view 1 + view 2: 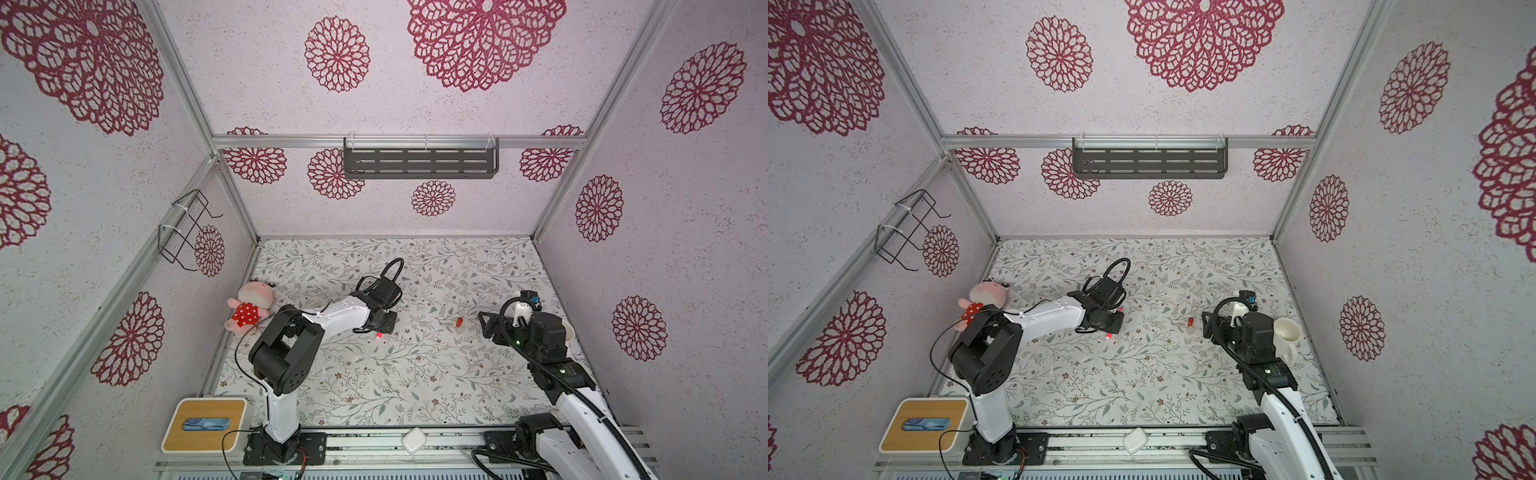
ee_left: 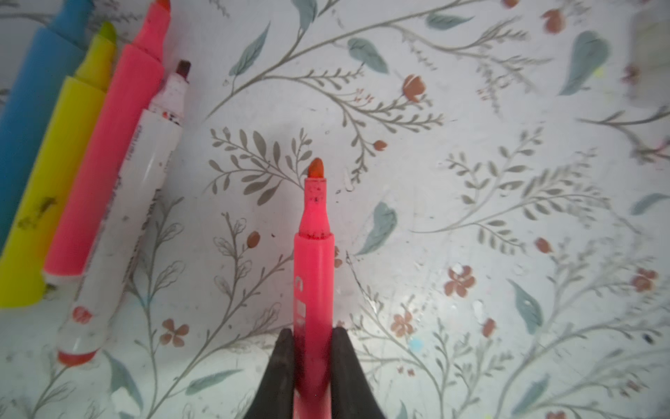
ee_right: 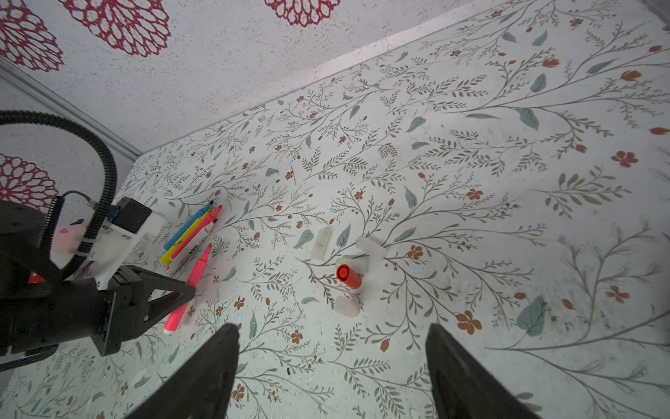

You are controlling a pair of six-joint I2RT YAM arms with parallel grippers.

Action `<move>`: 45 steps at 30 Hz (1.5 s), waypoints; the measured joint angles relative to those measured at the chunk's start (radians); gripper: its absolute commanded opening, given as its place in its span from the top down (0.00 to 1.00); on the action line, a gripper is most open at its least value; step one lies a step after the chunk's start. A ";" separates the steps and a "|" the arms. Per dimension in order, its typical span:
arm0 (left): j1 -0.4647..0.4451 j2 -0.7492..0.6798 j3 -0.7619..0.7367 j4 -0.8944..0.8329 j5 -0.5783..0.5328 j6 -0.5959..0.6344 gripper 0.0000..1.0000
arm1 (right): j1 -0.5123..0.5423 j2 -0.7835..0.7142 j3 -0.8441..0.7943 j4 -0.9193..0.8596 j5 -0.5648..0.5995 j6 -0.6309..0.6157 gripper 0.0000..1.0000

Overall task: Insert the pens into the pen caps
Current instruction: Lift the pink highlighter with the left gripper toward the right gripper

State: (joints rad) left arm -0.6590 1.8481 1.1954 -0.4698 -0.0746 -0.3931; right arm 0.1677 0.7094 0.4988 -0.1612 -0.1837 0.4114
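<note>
box: wood-topped, at the near left corner, just beside the left arm's base.
case: small, white, on the front rail between the two arm bases.
table: covered in a leaf-and-flower print.
right gripper: jaws spread wide with nothing between them, above the table, with the caps in front of it.
caps: a loose cluster of clear ones on the table between the two grippers, nearer the right one; a red cap lies among them.
left gripper: pinching the barrel of a pink pen low over the table; the uncapped tip sticks out past the fingers.
pens: four more lie in a touching row just beside the held one: blue, yellow, pink and white-barrelled, all uncapped, tips the same way.
mug: white, beside the right arm near the table's right edge.
toy: pink plush at the table's left edge.
shelf: dark, slotted, on the back wall.
</note>
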 measured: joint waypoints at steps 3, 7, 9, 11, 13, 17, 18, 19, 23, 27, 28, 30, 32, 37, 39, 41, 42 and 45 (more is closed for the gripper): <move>0.005 -0.067 -0.034 0.051 0.037 -0.001 0.88 | 0.002 0.001 0.000 0.007 -0.051 0.000 0.16; 0.013 -0.120 -0.079 0.129 0.097 -0.009 0.88 | 0.010 0.014 0.000 0.035 -0.151 0.002 0.16; 0.014 -0.142 -0.119 0.179 0.139 -0.021 0.87 | 0.022 0.037 0.000 0.055 -0.205 0.010 0.16; 0.014 -0.164 -0.164 0.232 0.180 -0.034 0.86 | 0.034 0.065 0.000 0.072 -0.245 0.016 0.17; 0.013 -0.193 -0.216 0.292 0.220 -0.049 0.85 | 0.047 0.094 0.000 0.084 -0.275 0.027 0.18; 0.000 -0.265 -0.294 0.398 0.281 -0.077 0.84 | 0.090 0.139 0.000 0.129 -0.318 0.062 0.21; -0.005 -0.281 -0.304 0.421 0.293 -0.084 0.84 | 0.106 0.148 0.000 0.148 -0.323 0.072 0.21; -0.009 -0.292 -0.309 0.441 0.303 -0.089 0.84 | 0.120 0.156 0.000 0.167 -0.329 0.080 0.22; -0.036 -0.315 -0.317 0.534 0.337 -0.111 0.84 | 0.182 0.208 0.003 0.253 -0.347 0.124 0.26; -0.073 -0.317 -0.338 0.612 0.357 -0.135 0.84 | 0.236 0.290 0.026 0.319 -0.348 0.157 0.29; -0.080 -0.317 -0.344 0.623 0.359 -0.138 0.84 | 0.246 0.308 0.035 0.331 -0.348 0.164 0.30; -0.096 -0.317 -0.359 0.647 0.362 -0.146 0.84 | 0.264 0.340 0.053 0.359 -0.346 0.175 0.32; -0.106 -0.317 -0.367 0.661 0.369 -0.154 0.84 | 0.275 0.362 0.068 0.383 -0.344 0.184 0.34; -0.116 -0.317 -0.380 0.696 0.375 -0.166 0.84 | 0.286 0.407 0.088 0.432 -0.343 0.203 0.37; -0.121 -0.317 -0.383 0.706 0.375 -0.169 0.84 | 0.289 0.422 0.089 0.441 -0.341 0.211 0.38; -0.126 -0.318 -0.388 0.718 0.375 -0.174 0.84 | 0.294 0.432 0.089 0.448 -0.337 0.216 0.38; -0.129 -0.318 -0.390 0.720 0.375 -0.176 0.84 | 0.297 0.436 0.089 0.453 -0.336 0.218 0.39; -0.135 -0.318 -0.392 0.726 0.375 -0.179 0.84 | 0.304 0.448 0.089 0.469 -0.335 0.221 0.41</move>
State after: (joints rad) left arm -0.7940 1.5299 0.8036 0.2558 0.3004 -0.5716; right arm 0.4721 1.1576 0.5880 0.3080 -0.5190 0.6323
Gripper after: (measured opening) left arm 0.169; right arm 0.600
